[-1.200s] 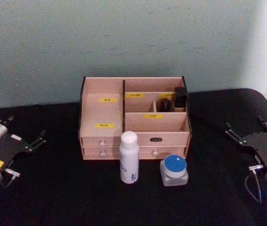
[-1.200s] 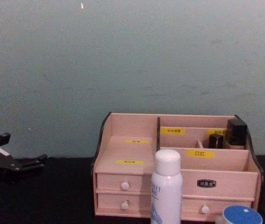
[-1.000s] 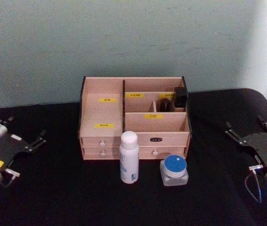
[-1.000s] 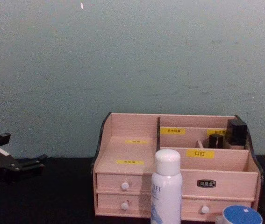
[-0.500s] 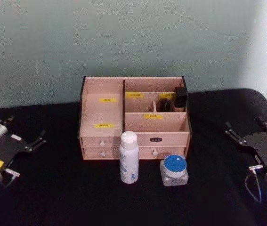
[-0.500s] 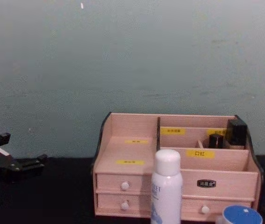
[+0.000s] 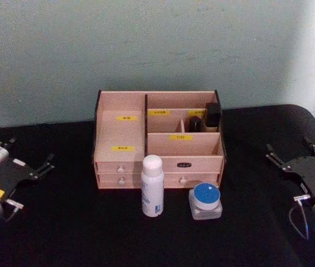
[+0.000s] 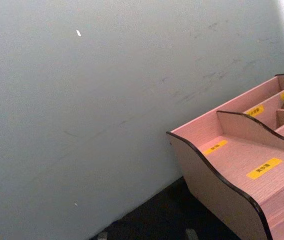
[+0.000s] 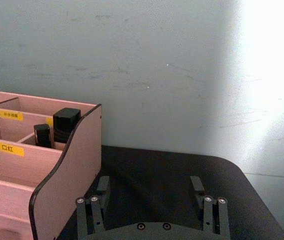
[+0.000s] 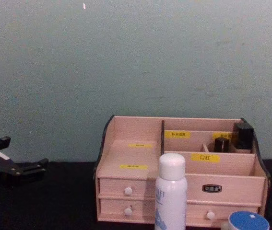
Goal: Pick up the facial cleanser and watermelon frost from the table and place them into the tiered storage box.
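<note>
The tiered storage box (image 7: 121,133) stands at the back middle of the black table, also in the chest view (image 10: 132,143), with its open compartments facing up. Just in front of its drawers stands a tall white bottle, the facial cleanser (image 7: 152,186) (image 10: 170,194). To its right sits a squat clear jar with a blue lid, which I take for the watermelon frost (image 7: 205,201) (image 10: 248,221). My left gripper (image 7: 30,151) (image 10: 18,154) rests open at the table's far left. At the far right my right gripper (image 7: 291,149) (image 9: 150,187) is open too, with nothing between the fingers.
Two dark small containers (image 7: 213,117) stand in the box's back right compartment (image 9: 65,125). A plain pale wall runs behind the table. Black tabletop (image 7: 74,222) lies bare on both sides of the box and in front of the two items.
</note>
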